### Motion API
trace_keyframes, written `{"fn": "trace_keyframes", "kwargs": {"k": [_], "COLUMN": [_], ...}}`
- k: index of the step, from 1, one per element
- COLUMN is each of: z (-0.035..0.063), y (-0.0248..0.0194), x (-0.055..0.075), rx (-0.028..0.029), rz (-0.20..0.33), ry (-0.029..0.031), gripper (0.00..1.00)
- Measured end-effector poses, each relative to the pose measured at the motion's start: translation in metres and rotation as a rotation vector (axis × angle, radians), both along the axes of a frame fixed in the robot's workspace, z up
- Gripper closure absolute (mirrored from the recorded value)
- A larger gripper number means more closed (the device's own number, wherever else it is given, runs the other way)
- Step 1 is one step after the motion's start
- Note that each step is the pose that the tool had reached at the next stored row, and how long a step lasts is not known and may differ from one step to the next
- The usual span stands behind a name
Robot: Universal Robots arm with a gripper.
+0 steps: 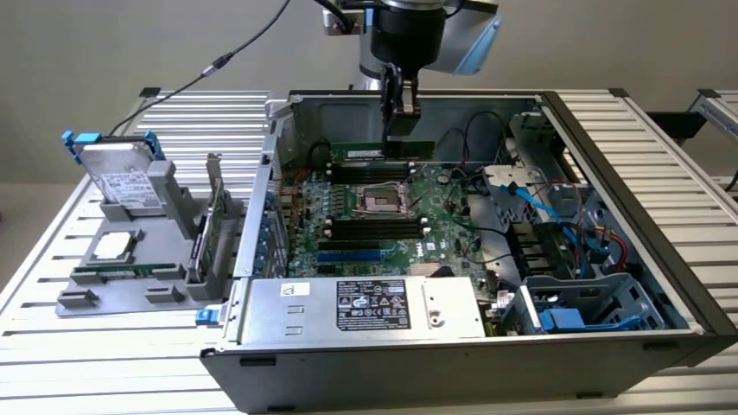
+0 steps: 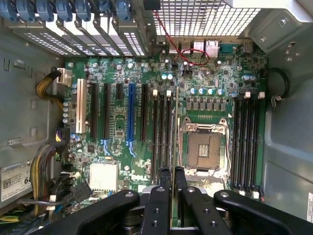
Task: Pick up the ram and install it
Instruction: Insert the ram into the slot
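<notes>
The ram (image 1: 383, 149) is a thin green stick held level and on edge, inside the open computer case (image 1: 645, 225), above the motherboard (image 1: 433, 216). My gripper (image 1: 398, 130) reaches down from above and is shut on the stick's upper edge near its middle. The stick hangs high over the gap between the near bank of black memory slots (image 1: 369, 173) and the CPU socket (image 1: 381, 201). In the wrist view my gripper (image 2: 172, 172) holds the ram (image 2: 173, 132) edge-on as a thin strip, running alongside the slots (image 2: 161, 132) beside the CPU socket (image 2: 203, 147).
A second slot bank (image 1: 369, 229) lies farther from the silver power supply (image 1: 358, 307). Cables and a drive cage (image 1: 576, 303) crowd the case at the exterior view's right. A grey fixture (image 1: 127, 277) at the left holds a hard drive (image 1: 124, 177), an upright expansion card (image 1: 213, 216) and a CPU (image 1: 112, 246).
</notes>
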State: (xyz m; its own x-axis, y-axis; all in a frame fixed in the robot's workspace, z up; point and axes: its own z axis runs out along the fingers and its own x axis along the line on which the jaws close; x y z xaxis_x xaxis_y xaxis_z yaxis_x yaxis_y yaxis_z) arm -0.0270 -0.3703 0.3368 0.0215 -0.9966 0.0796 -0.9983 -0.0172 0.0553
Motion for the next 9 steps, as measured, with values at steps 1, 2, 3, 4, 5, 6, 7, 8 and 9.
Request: {"fn": "trace_keyframes", "kwargs": {"k": [1, 2, 3, 4, 5, 6, 7, 8, 9], "z": [-0.0013, -0.0028, -0.0045, -0.0063, -0.0081, -0.0099, -0.0117, -0.0134, -0.0153], "y": [0.0000, 0.0000, 0.0000, -0.0002, -0.0003, -0.0007, -0.0014, -0.0022, -0.0030], "x": [0.000, 0.000, -0.001, -0.001, -0.001, -0.001, -0.001, -0.001, -0.001], "rx": [-0.0001, -0.0001, 0.0000, -0.0001, 0.0000, 0.0000, 0.0000, 0.0001, 0.0003], "rz": [0.000, 0.001, 0.001, 0.001, 0.001, 0.001, 0.001, 0.001, 0.001], "ry": [0.0001, 0.0002, 0.0004, 0.0008, 0.0011, 0.0015, 0.0022, 0.0029, 0.0035], "gripper": [0.86, 0.86, 0.86, 0.86, 0.86, 0.86, 0.86, 0.86, 0.86]}}
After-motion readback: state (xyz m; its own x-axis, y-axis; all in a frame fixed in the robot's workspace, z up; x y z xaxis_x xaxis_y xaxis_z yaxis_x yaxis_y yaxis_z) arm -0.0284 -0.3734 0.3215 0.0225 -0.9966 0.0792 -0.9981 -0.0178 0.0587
